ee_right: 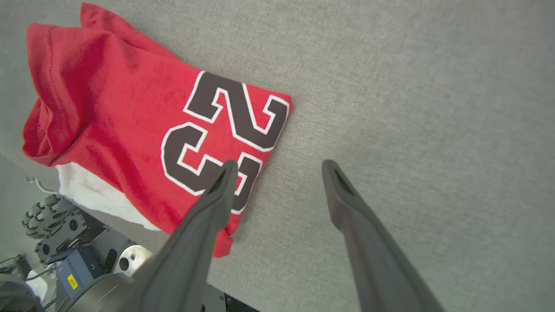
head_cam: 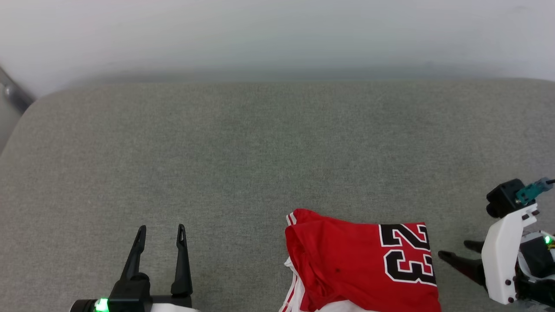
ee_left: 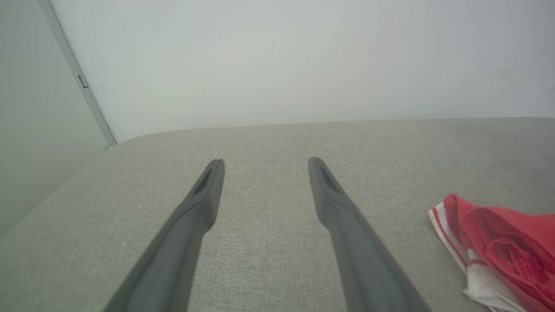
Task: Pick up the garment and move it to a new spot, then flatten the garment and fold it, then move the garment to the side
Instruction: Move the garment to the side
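Note:
The garment (head_cam: 347, 268) lies folded at the near edge of the grey cushion, red side up, the black "23" toward its right end and white fabric showing underneath. Its striped trim shows at the right of the left wrist view, garment (ee_left: 498, 247). My left gripper (head_cam: 160, 236) stands open to the garment's left, apart from it, nothing between its fingers (ee_left: 208, 190). My right gripper (head_cam: 455, 251) is open at the garment's right edge, pointing toward it. In the right wrist view the garment (ee_right: 130, 112) lies flat, and one finger (ee_right: 221, 190) hovers over its "23" corner.
The grey fabric cushion (head_cam: 260, 151) stretches far and to both sides, ending at a pale wall (head_cam: 277, 34). A metal post (head_cam: 13, 93) stands at the far left corner. The robot's wheeled base (ee_right: 65, 242) shows below the cushion's near edge.

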Controlling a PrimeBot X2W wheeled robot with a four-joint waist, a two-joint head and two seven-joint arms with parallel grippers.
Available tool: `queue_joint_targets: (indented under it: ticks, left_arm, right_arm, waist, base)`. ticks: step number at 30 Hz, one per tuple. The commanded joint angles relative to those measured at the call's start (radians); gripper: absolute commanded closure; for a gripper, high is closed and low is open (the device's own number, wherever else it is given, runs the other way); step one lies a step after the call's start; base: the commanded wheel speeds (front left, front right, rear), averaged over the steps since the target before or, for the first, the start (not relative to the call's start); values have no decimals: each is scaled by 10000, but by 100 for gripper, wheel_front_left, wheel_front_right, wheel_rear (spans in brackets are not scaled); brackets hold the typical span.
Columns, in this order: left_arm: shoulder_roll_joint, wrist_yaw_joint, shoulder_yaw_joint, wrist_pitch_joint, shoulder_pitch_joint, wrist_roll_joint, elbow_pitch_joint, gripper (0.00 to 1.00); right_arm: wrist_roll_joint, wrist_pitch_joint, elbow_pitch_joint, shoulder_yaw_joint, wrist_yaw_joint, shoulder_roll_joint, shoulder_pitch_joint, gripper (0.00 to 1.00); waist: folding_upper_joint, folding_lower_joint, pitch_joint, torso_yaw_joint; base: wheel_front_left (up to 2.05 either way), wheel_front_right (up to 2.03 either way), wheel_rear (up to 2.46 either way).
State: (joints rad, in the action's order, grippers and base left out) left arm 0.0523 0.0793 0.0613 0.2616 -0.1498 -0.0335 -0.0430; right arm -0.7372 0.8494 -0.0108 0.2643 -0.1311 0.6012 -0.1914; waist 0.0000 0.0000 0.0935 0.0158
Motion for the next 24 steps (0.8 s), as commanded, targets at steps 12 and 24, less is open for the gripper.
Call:
queue_joint_targets:
  ticks: [12, 24]
  left_arm:
    - [-17, -263, 134, 46, 1238, 176, -28, 0]
    - [-15, -304, 76, 46, 1508, 208, 167, 0]
  right_arm:
    - [-1832, 571, 1273, 323, 8, -1064, -341, 0]
    - [-2229, -245, 1560, 2330, 8, -680, -680, 100]
  waist:
    - [0, 0, 1854, 493]
    - [0, 0, 2026, 469]
  base:
    - [0, 0, 0]
    - [0, 0, 0]
